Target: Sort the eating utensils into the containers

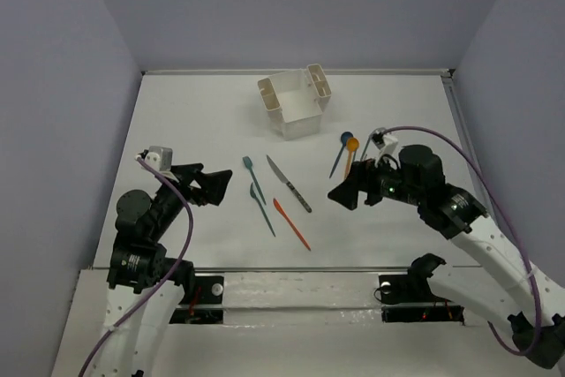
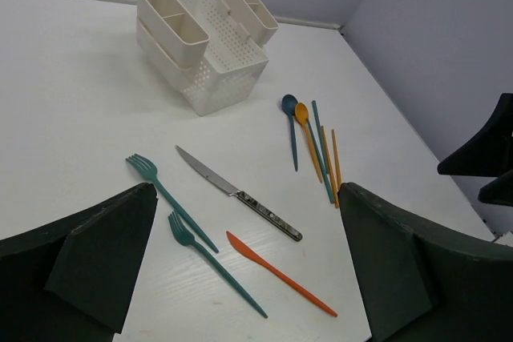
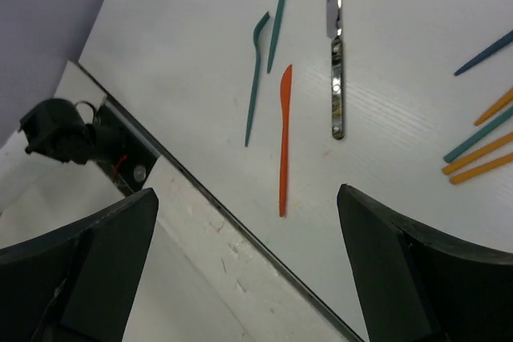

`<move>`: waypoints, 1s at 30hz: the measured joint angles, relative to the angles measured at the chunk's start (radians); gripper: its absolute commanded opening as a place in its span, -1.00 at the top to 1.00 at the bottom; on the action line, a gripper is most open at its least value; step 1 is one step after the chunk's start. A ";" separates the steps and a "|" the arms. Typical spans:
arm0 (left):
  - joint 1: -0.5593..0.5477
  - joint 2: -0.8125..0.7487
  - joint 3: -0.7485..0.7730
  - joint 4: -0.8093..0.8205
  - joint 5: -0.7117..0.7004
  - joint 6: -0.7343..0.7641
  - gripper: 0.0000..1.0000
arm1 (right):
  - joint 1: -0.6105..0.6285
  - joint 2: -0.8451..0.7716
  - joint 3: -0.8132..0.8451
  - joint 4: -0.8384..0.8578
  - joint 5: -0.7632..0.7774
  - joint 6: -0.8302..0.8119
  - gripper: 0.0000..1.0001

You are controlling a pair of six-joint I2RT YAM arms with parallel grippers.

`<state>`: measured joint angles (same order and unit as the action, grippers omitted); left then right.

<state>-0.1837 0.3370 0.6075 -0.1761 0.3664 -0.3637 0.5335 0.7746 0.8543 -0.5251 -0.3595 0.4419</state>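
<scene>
The white caddy stands at the back middle of the table, also in the left wrist view. Two teal forks, the dark-handled steel knife and the orange knife lie in mid-table. The blue spoon and orange spoon lie to the right, with thin teal and orange handles beside them. My left gripper is open and empty, left of the forks. My right gripper is open and empty, right of the steel knife and above the orange knife's handle end.
The table's front edge runs just in front of the orange knife's handle tip. Grey walls close the table on the left, back and right. The right arm's purple cable arcs over the right side.
</scene>
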 measured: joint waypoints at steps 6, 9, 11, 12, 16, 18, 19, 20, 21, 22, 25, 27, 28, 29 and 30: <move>0.000 0.000 0.000 -0.001 -0.009 0.011 -0.98 | 0.275 0.188 0.025 0.054 0.177 0.001 -1.00; 0.000 0.000 0.000 0.000 -0.020 0.018 -0.98 | 0.408 0.361 0.087 0.076 0.292 -0.003 -0.86; 0.000 -0.001 0.000 0.002 -0.032 0.021 -0.98 | 0.464 0.435 0.122 0.091 0.345 -0.008 -0.58; 0.000 -0.002 0.000 0.004 -0.037 0.021 -0.98 | 0.495 0.483 0.150 0.090 0.366 -0.011 -0.41; 0.000 -0.021 -0.001 0.014 -0.068 0.021 -0.98 | 0.559 0.634 0.256 0.120 0.436 -0.020 0.16; 0.000 -0.034 -0.001 0.015 -0.092 0.021 -0.98 | 0.564 0.697 0.293 0.136 0.458 -0.027 0.16; 0.001 -0.039 -0.001 0.014 -0.102 0.021 -0.98 | 0.566 0.727 0.311 0.137 0.468 -0.028 0.15; 0.001 -0.040 -0.001 0.014 -0.113 0.021 -0.98 | 0.567 0.756 0.330 0.138 0.475 -0.028 0.13; 0.003 -0.043 -0.001 0.014 -0.122 0.020 -0.98 | 0.568 0.789 0.348 0.140 0.484 -0.030 0.11; 0.005 -0.044 -0.001 0.014 -0.133 0.019 -0.98 | 0.568 0.822 0.367 0.139 0.493 -0.032 0.07; 0.016 -0.045 -0.001 0.013 -0.155 0.018 -0.98 | 0.575 0.914 0.427 0.137 0.517 -0.039 0.07; 0.021 -0.046 -0.001 0.013 -0.162 0.018 -0.98 | 0.586 0.977 0.464 0.137 0.528 -0.046 0.06; 0.024 -0.046 -0.001 0.013 -0.165 0.018 -0.98 | 0.591 1.008 0.481 0.136 0.536 -0.050 0.06; 0.025 -0.046 -0.001 0.013 -0.167 0.018 -0.98 | 0.595 1.037 0.496 0.135 0.540 -0.053 0.06; 0.027 -0.047 -0.001 0.013 -0.169 0.018 -0.98 | 0.598 1.061 0.507 0.134 0.545 -0.055 0.06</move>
<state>-0.1570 0.2905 0.6064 -0.1635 0.1970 -0.3458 1.1313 1.8355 1.3609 -0.3916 0.1852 0.3874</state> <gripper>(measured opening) 0.988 0.469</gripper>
